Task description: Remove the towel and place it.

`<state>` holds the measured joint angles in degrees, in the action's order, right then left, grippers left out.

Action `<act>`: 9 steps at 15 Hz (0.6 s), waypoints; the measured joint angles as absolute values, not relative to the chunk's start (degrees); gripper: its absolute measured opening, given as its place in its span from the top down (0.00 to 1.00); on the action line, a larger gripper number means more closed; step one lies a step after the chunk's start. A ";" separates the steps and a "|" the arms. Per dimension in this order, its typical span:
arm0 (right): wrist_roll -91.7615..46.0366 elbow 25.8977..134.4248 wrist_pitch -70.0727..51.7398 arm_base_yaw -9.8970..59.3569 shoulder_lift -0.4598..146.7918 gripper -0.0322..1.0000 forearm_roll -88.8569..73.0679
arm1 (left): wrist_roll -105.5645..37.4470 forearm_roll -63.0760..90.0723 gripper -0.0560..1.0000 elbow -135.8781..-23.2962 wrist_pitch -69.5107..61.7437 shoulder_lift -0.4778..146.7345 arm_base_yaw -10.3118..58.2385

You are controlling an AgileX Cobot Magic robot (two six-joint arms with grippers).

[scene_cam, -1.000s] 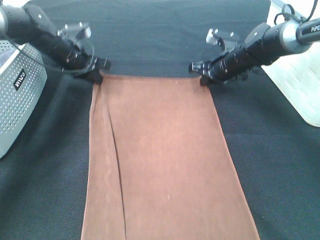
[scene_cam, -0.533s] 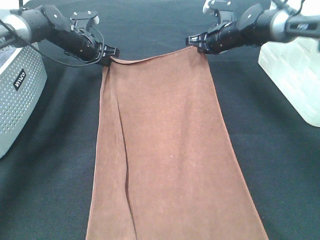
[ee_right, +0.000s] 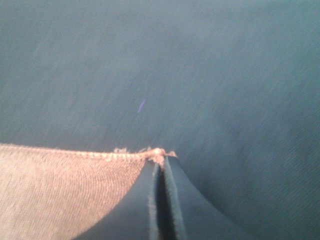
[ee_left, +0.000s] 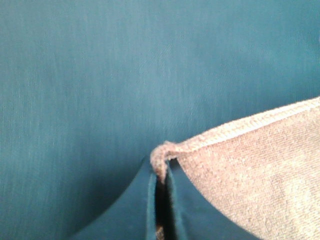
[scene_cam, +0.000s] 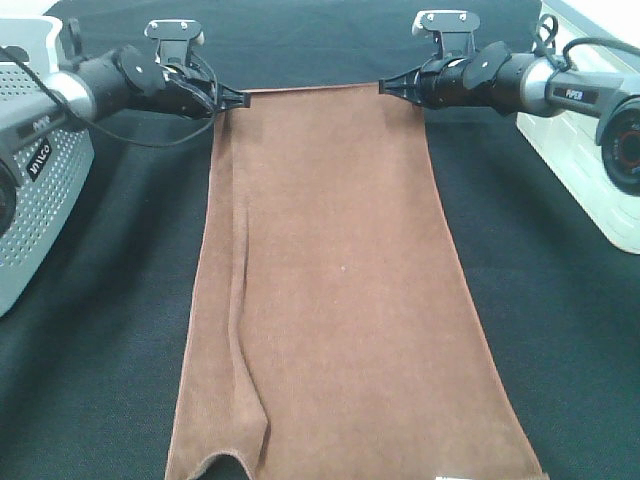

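The rust-brown towel (scene_cam: 330,280) hangs stretched lengthways over the black tablecloth, its far edge held up between both arms. My left gripper (scene_cam: 236,98) is shut on the towel's far left corner; the left wrist view shows the hemmed corner (ee_left: 162,152) pinched between the closed fingers (ee_left: 140,210). My right gripper (scene_cam: 386,87) is shut on the far right corner, seen in the right wrist view (ee_right: 157,154) between the closed fingers (ee_right: 185,210). A long fold runs down the towel's left side. A small white label (scene_cam: 452,477) shows at the near right corner.
A grey perforated box (scene_cam: 35,200) stands at the left edge. A white tray-like object (scene_cam: 590,160) sits at the right edge. The black tablecloth (scene_cam: 110,330) covers the table on both sides of the towel.
Both grippers have lifted and pulled the towel's far edge away from the camera. The towel's near edge has come into view at the bottom, with its left corner curled.
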<state>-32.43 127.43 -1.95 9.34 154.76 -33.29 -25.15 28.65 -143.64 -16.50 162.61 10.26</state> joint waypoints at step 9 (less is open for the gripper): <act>-32.43 134.76 1.78 9.45 162.55 0.97 -33.29 | -25.32 30.54 0.94 -143.93 -6.19 167.93 12.09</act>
